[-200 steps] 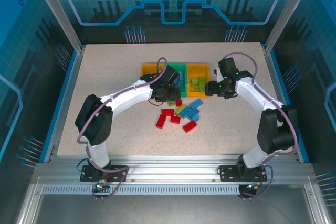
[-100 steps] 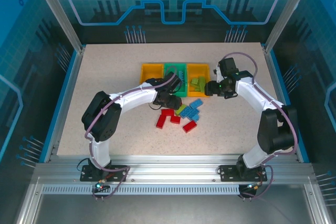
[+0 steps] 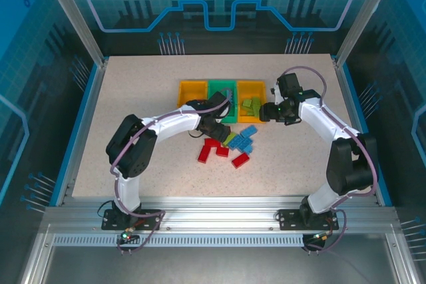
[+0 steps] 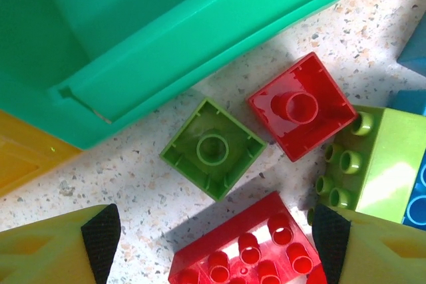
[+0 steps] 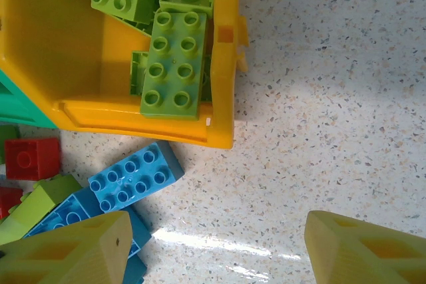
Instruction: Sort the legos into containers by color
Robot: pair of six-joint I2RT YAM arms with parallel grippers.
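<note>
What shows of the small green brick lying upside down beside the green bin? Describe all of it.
The upside-down green brick is a small square piece of glossy light green plastic. Its hollow underside faces up, showing thin walls and one round tube in the middle. It lies flat on the speckled table, turned diamond-wise, close to the green bin but apart from it. A square red brick sits by its right corner and a larger red brick nearby; contact with either is unclear.

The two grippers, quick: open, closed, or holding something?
Left gripper: open, holding nothing.
Right gripper: open, holding nothing.
</note>
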